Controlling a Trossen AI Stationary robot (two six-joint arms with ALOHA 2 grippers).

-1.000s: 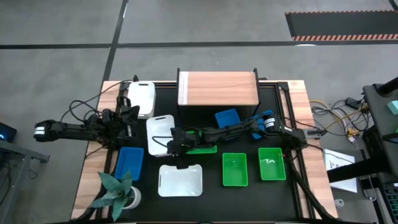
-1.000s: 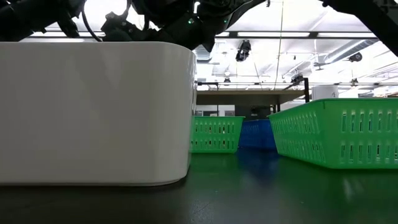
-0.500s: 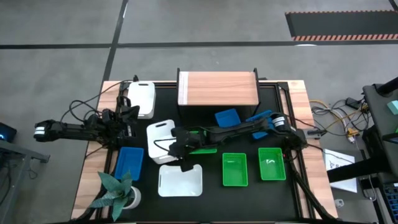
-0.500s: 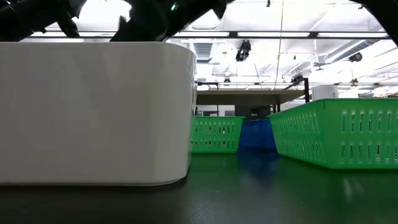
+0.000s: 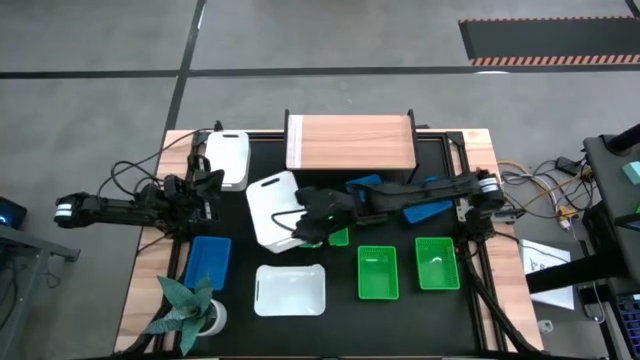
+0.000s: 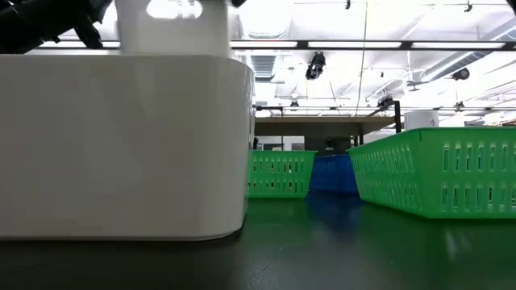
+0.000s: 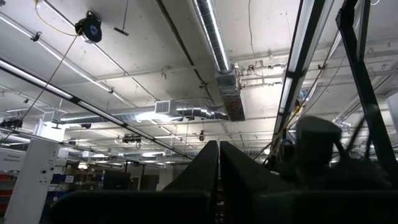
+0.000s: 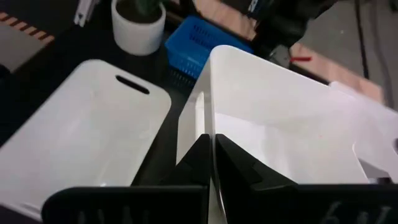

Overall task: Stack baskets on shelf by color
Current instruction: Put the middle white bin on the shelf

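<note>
Now the black-topped table carries the light-wood shelf at its far edge, and that board has no baskets on it. Compared with a second ago, the held white basket has been lifted off the tabletop and carried toward the shelf; it was lying flat beside the blue basket on the left, and it now hangs tilted above the table, just in front of the shelf's left corner. In the low view its pale underside shows above the rim of the near white basket, which has not moved.

The right arm stretches across the table from the right edge, its forearm lying over the blue basket in front of the shelf. The right gripper pinches the rim of the held white basket, its fingers closed tight on the wall. The left arm lies along the table's left edge as before, with the left gripper pointing up at the ceiling, its fingers pressed together on nothing.

Another white basket sits at the far left corner. A blue basket rests at the left, near the potted plant. Two green baskets stand side by side at the front right.
</note>
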